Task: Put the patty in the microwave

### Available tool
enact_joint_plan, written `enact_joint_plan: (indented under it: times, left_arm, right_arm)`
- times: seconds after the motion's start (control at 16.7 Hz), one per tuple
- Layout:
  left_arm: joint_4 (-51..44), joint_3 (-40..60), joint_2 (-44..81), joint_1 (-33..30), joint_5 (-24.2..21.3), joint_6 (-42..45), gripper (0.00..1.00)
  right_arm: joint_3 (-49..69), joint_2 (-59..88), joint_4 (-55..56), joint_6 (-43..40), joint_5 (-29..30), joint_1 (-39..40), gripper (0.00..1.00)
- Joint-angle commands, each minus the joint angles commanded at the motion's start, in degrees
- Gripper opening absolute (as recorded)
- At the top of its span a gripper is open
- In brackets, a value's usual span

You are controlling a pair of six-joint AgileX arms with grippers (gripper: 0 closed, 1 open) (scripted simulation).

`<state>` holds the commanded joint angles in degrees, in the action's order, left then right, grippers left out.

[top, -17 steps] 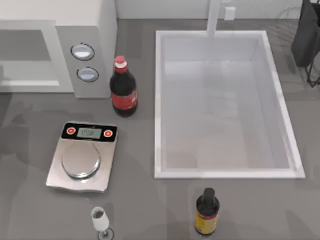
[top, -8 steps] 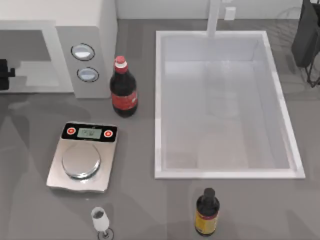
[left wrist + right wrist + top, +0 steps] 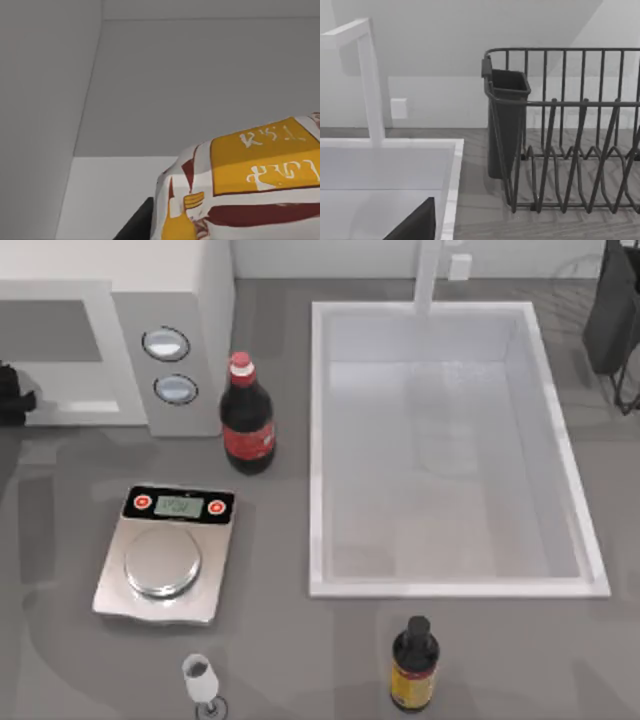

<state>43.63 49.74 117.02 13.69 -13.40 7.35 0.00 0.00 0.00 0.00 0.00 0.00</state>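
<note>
The grey table [image 3: 270, 640] carries the white microwave [image 3: 190, 300] at its far left corner. A red-labelled dark bottle [image 3: 246, 420] stands just beside the microwave's button panel. A steel kitchen scale [image 3: 165, 555] lies nearer the front, with a small white cup [image 3: 200, 675] in front of it. A white sink [image 3: 320, 440] is set into the table's right half, a yellow-labelled dark bottle [image 3: 413, 668] before it. A dark wire rack [image 3: 570, 130] stands beside the sink.

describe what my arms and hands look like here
The left hand is a matte black, blocky shape at the top view's left edge. The right hand appears as a plain black wedge in its wrist view. No cables or markings can be made out.
</note>
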Motion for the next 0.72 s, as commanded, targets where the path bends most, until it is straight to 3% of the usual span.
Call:
enact_joint_plan:
  times: [0.24,0.72]
  left_arm:
    - [7.98,-5.1,0.24,0.09,-1.53,-1.12,0.0]
    - [7.68,-3.38,1.39,0.14,-0.81,-1.22,0.0]
  right_arm:
    - [0.0,0.0,0.0,0.0,0.0,0.0,1.0]
    - [0.0,0.0,0.0,0.0,0.0,0.0,1.0]
